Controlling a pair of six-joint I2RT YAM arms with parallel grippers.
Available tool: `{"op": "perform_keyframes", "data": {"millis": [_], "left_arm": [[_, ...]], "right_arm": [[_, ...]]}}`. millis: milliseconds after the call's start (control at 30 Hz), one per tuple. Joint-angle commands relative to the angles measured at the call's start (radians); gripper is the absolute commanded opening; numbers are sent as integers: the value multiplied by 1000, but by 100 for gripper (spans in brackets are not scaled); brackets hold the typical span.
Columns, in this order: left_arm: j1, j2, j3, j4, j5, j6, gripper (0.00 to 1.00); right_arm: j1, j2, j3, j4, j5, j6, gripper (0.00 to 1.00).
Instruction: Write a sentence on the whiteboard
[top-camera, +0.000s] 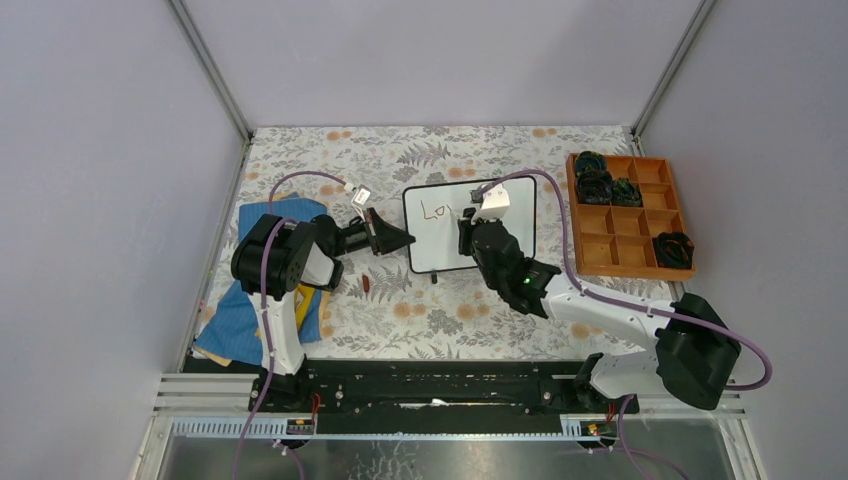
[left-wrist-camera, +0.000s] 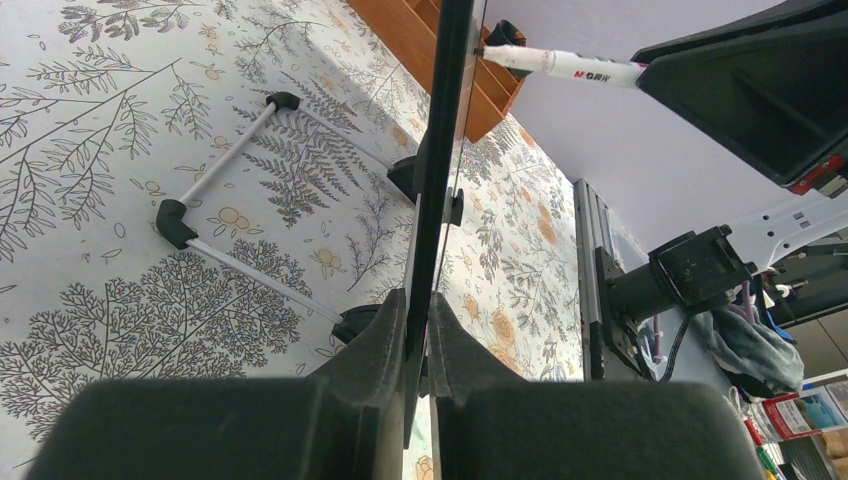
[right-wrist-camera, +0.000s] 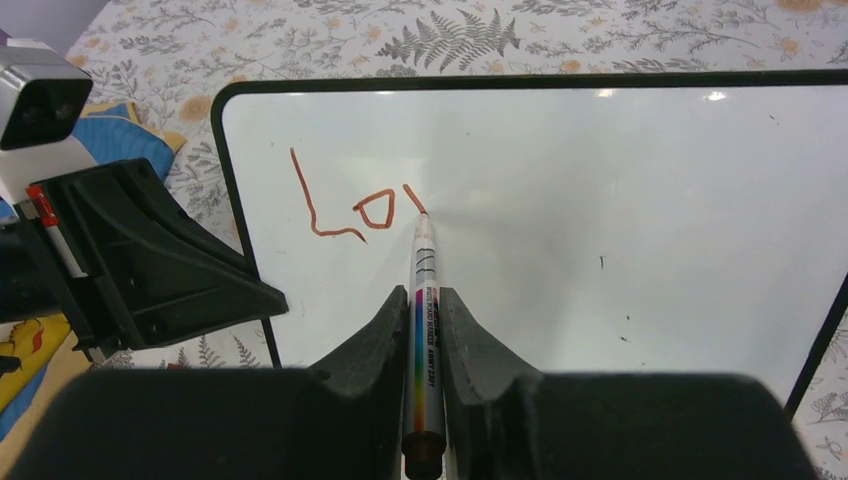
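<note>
Behind and outside the left gripper (top-camera: 395, 238), a blue cloth (top-camera: 232, 322) lies crumpled on the flowered bench (top-camera: 420, 310). The left gripper (left-wrist-camera: 418, 312) is clamped on the left edge of the whiteboard (top-camera: 445, 250). In its wrist view the board's thin black frame (left-wrist-camera: 440, 150) runs edge-on straight out from between the two fingers, which press it from both sides. The whiteboard stands directly ahead of this gripper, propped up and tilted on the bench between the two grippers.

The sentence (right-wrist-camera: 350, 205) is only begun: a red-brown "L", an "o" and a short slanted stroke, in the board's upper left, just beyond the right gripper's fingertips.

The right gripper (right-wrist-camera: 420, 300) is closed on a marker (right-wrist-camera: 424, 330), whose barrel lies lengthwise between the fingers. The tip points forward and appears to touch the whiteboard (right-wrist-camera: 620, 260) at the lower end of that last stroke. From above, the right gripper (top-camera: 466, 232) hangs over the middle of the board.

Well off to the outer side of the right gripper sits a wooden tray (top-camera: 574, 215) of compartments, several holding dark bundles.
</note>
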Motion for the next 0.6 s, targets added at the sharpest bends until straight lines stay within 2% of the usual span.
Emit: {"op": "perform_keyframes", "data": {"millis": [0,567], "left_arm": [[-4,-16,-10,28,0,4,1],[-4,-18,-9,28,0,3,0]], "right_arm": [[-15,-35,-26,-7,15,11,0],[-23,-28,15,-17,42,-8,0]]}}
